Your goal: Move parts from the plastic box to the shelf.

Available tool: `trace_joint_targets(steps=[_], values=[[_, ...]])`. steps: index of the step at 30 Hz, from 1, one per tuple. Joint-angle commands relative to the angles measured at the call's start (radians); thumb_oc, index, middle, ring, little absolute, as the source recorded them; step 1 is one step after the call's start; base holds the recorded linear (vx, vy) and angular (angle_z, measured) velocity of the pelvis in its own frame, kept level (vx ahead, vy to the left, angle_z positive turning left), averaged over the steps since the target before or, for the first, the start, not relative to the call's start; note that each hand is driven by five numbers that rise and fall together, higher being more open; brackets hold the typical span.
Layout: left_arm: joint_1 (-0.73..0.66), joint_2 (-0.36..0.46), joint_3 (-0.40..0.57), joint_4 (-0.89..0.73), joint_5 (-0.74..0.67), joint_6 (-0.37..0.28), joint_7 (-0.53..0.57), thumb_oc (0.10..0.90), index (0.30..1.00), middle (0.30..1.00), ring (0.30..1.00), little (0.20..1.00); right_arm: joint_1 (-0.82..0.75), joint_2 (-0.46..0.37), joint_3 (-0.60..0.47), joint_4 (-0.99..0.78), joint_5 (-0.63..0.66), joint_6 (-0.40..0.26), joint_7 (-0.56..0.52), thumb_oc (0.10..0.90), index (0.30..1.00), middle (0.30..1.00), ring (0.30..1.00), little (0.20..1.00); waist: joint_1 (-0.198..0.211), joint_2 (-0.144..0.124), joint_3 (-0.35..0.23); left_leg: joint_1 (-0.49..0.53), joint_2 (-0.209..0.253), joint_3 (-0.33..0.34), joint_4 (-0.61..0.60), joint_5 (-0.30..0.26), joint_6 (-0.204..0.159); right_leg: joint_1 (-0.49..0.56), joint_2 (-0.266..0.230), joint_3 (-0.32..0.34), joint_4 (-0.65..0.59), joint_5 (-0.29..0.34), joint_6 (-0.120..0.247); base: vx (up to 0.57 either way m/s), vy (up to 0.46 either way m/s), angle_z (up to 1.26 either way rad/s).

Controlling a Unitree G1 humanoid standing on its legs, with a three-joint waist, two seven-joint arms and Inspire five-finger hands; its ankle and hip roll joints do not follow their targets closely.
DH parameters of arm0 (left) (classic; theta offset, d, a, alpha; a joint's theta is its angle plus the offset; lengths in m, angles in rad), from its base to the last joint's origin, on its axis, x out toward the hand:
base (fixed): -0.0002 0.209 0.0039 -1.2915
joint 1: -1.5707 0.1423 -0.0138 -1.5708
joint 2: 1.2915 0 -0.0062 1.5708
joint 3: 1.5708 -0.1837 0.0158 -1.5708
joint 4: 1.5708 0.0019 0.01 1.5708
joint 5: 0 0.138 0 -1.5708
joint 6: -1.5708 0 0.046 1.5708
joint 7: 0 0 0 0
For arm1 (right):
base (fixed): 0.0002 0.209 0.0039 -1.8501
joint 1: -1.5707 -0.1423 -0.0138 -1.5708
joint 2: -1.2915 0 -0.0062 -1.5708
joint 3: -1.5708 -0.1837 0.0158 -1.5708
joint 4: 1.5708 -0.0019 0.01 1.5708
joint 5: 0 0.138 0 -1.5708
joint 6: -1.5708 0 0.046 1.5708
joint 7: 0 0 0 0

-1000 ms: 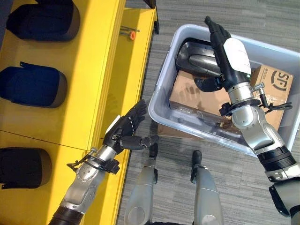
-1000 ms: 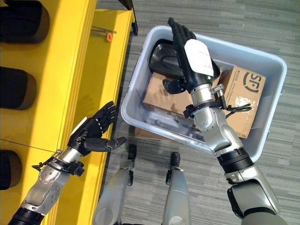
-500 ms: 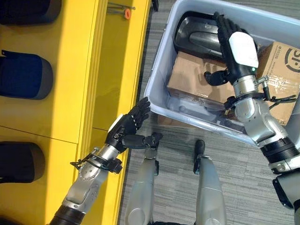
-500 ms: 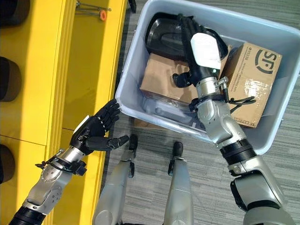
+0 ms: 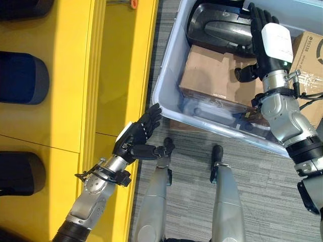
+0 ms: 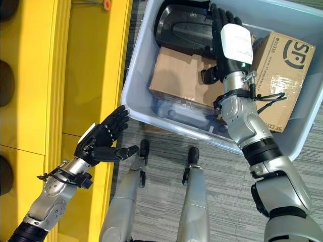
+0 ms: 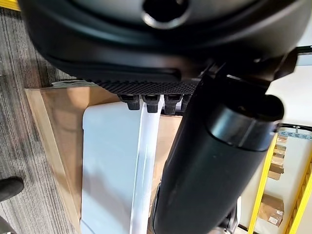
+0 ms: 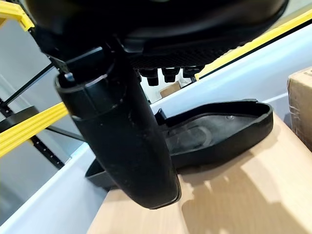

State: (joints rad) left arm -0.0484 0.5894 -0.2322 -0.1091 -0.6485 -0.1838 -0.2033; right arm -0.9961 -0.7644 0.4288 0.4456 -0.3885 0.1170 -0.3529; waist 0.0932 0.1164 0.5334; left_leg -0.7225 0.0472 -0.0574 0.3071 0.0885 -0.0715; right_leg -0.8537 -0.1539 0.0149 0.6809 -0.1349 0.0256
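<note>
A grey plastic box [image 5: 164,75] stands on the floor to the right of the yellow shelf [image 5: 116,75]. In its far end lies a black moulded part [image 5: 217,30], partly resting on a brown carton [image 5: 212,75]. My right hand [image 5: 267,40] is open inside the box, with its straight fingers over the right end of the black part [image 8: 219,131] and its thumb [image 8: 122,126] spread out beside it. My left hand [image 5: 133,138] is open and holds nothing. It hovers between the shelf's edge and the box's near left corner.
A second, printed carton [image 5: 313,55] fills the box's right side. On the shelf lie a dark blue part [image 5: 22,80] and a black part [image 5: 20,174] along the left edge. An orange-tipped item [image 6: 107,4] sits at the shelf's far end.
The camera has tilted, so the box now sits higher in view. My right hand has come down from the box's far rim towards the black part. The left hand has barely moved.
</note>
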Motion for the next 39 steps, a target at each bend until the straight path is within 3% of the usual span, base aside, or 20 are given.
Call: trace_joint_targets(steps=[1, 6, 15, 21, 23, 24, 25, 26, 27, 28, 32, 39], values=[[0.022, 0.019, -0.016, -0.163, -0.03, -0.108, -0.018, 0.9, 1.0, 1.0, 1.0, 1.0, -0.207, -0.105, 0.056, -0.012, 0.009, -0.017, -0.052, 0.9, 1.0, 1.0, 1.0, 1.0, 0.006, 0.079, -0.013, -0.004, 0.042, -0.004, 0.11, -0.151, 0.024, 0.028, -0.037, -0.019, -0.024, -0.061, -0.01, 0.0, 0.0, 0.0], [0.022, 0.02, -0.014, -0.163, -0.055, -0.103, -0.036, 0.9, 1.0, 1.0, 1.0, 1.0, -0.243, -0.109, 0.099, 0.033, 0.003, 0.071, 0.017, 0.9, 1.0, 1.0, 1.0, 1.0, 0.011, 0.083, -0.013, -0.028, 0.041, -0.006, 0.122, -0.153, 0.024, -0.001, -0.037, -0.018, -0.003, -0.067, -0.014, 0.0, 0.0, 0.0], [0.025, 0.025, -0.013, -0.177, -0.06, -0.107, -0.047, 0.9, 1.0, 1.0, 1.0, 1.0, -0.368, -0.099, 0.204, 0.109, 0.041, 0.157, 0.118, 0.9, 1.0, 1.0, 1.0, 1.0, 0.028, 0.088, -0.013, -0.096, 0.042, -0.014, 0.154, -0.155, 0.023, -0.068, -0.033, -0.02, 0.042, -0.078, -0.024, 0.01, -0.014, 0.02], [0.026, 0.027, -0.009, -0.178, -0.048, -0.098, -0.035, 0.9, 1.0, 1.0, 1.0, 1.0, -0.4, -0.104, 0.22, 0.115, -0.013, 0.155, 0.144, 0.9, 1.0, 1.0, 1.0, 1.0, 0.032, 0.086, -0.013, -0.145, 0.038, -0.02, 0.184, -0.162, 0.023, -0.114, -0.032, -0.022, 0.076, -0.086, -0.026, 0.0, -0.006, 0.02], [0.029, 0.026, -0.008, -0.173, -0.055, -0.105, -0.034, 0.9, 1.0, 1.0, 1.0, 1.0, -0.402, -0.109, 0.235, 0.107, -0.001, 0.171, 0.158, 0.9, 1.0, 1.0, 1.0, 1.0, 0.034, 0.086, -0.013, -0.161, 0.037, -0.019, 0.193, -0.165, 0.024, -0.129, -0.034, -0.023, 0.082, -0.085, -0.027, 0.03, -0.005, 0.0], [0.038, 0.025, -0.013, -0.174, -0.053, -0.102, -0.03, 0.9, 1.0, 1.0, 1.0, 1.0, -0.39, -0.109, 0.243, 0.109, 0.019, 0.18, 0.162, 0.9, 1.0, 1.0, 1.0, 1.0, 0.034, 0.085, -0.013, -0.139, 0.034, -0.023, 0.203, -0.192, 0.02, -0.109, -0.033, -0.015, 0.094, -0.113, -0.022, 0.0, 0.0, 0.0], [0.03, 0.029, -0.007, -0.176, -0.049, -0.108, -0.026, 0.9, 1.0, 1.0, 1.0, 1.0, -0.4, -0.11, 0.242, 0.114, 0.046, 0.193, 0.193, 0.9, 1.0, 1.0, 1.0, 1.0, 0.036, 0.084, -0.013, -0.181, 0.032, -0.025, 0.21, -0.171, 0.026, -0.147, -0.034, -0.023, 0.097, -0.09, -0.029, 0.07, -0.017, 0.02], [0.039, 0.03, -0.012, -0.173, -0.049, -0.11, -0.025, 0.9, 1.0, 1.0, 1.0, 1.0, -0.387, -0.109, 0.244, 0.118, 0.046, 0.194, 0.211, 0.9, 1.0, 1.0, 1.0, 1.0, 0.036, 0.084, -0.013, -0.161, 0.03, -0.027, 0.221, -0.197, 0.023, -0.129, -0.035, -0.015, 0.111, -0.116, -0.023, -0.06, -0.005, 0.02], [0.029, 0.031, -0.005, -0.175, -0.048, -0.11, -0.024, 0.9, 1.0, 1.0, 1.0, 1.0, -0.398, -0.111, 0.242, 0.117, 0.045, 0.192, 0.213, 0.9, 1.0, 1.0, 1.0, 1.0, 0.037, 0.083, -0.013, -0.191, 0.031, -0.026, 0.218, -0.173, 0.027, -0.157, -0.035, -0.023, 0.106, -0.092, -0.03, 0.06, -0.035, 0.03], [0.038, 0.034, -0.011, -0.173, -0.054, -0.107, -0.025, 0.9, 1.0, 1.0, 1.0, 1.0, -0.384, -0.108, 0.251, 0.13, 0.042, 0.197, 0.258, 0.9, 1.0, 1.0, 1.0, 1.0, 0.04, 0.083, -0.013, -0.176, 0.029, -0.03, 0.235, -0.202, 0.024, -0.141, -0.036, -0.016, 0.126, -0.122, -0.025, 0.0, -0.042, 0.02], [0.034, 0.043, -0.013, -0.169, -0.047, -0.108, -0.016, 0.9, 1.0, 1.0, 1.0, 1.0, -0.403, -0.109, 0.282, 0.192, 0.099, 0.221, 0.243, 0.9, 1.0, 1.0, 1.0, 1.0, 0.05, 0.079, -0.013, -0.216, 0.027, -0.041, 0.264, -0.209, 0.028, -0.174, -0.041, -0.022, 0.151, -0.129, -0.027, 0.01, -0.047, 0.02], [0.032, 0.045, -0.017, -0.169, -0.032, -0.13, -0.012, 0.9, 1.0, 1.0, 1.0, 1.0, -0.424, -0.107, 0.297, 0.243, 0.089, 0.208, 0.279, 0.9, 1.0, 1.0, 1.0, 1.0, 0.06, 0.08, -0.013, -0.264, 0.028, -0.046, 0.289, -0.214, 0.031, -0.212, -0.045, -0.03, 0.168, -0.131, -0.029, 0.0, -0.013, 0.01]])
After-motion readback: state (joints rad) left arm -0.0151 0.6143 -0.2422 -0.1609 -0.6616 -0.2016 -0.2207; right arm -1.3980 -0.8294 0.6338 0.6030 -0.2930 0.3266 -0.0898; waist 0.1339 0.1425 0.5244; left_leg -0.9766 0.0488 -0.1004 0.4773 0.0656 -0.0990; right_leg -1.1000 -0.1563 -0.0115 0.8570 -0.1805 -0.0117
